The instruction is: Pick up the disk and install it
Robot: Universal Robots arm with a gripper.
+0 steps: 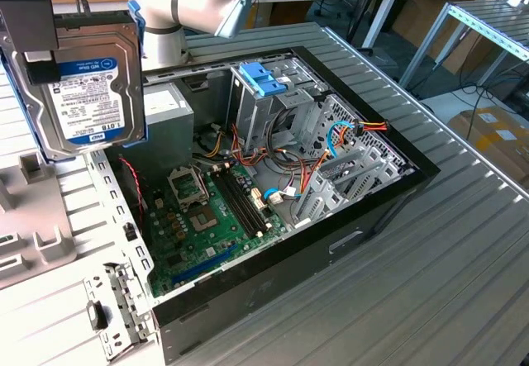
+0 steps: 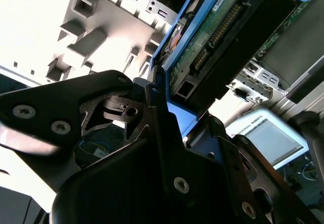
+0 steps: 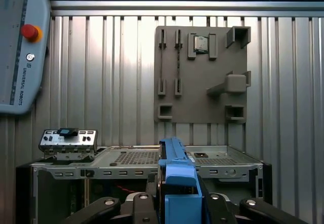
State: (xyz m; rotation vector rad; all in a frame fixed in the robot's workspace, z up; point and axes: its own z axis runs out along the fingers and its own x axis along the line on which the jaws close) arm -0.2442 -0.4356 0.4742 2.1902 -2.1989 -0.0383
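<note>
**A:** Where is the disk (image 1: pixel 87 85)?

**B:** Up in the air, at the exterior view's left, hanging on its edge. It is near the side of the open case (image 1: pixel 413 176), well apart from the bay (image 1: pixel 281 106) at the back.

**A:** What is the gripper (image 3: pixel 177 204) doing?

**B:** It is closed on the disk. In both wrist views it pinches the disk by its flat faces near one end, with a finger on each side.

**A:** Is the disk in yet?

**B:** No. It is held clear of the case. A second frame (image 1: pixel 263 77) sits on top of the bay.

**A:** Would it be heavy?

**B:** I think a bit heavy for its size. It looks like a hard metal box. It will not bend or squash.

**A:** Is it slippery?

**B:** Likely. The metal is smooth and the plastic is shiny, so a loose hold could let it slide.

**A:** Can it break?

**B:** I think so. A bump or a drop could hurt it. In the second wrist view its green underside is bare, with rows of pins (image 2: pixel 223 24). That is not a place to press.

**A:** So where is a good place to hold it?

**B:** On the disk's flat faces, by the end, as it is held here. The disk could be hurt, so the squeeze should be firm but not hard. Held by one end, the long part can swing, so the hold has to be snug.
</note>
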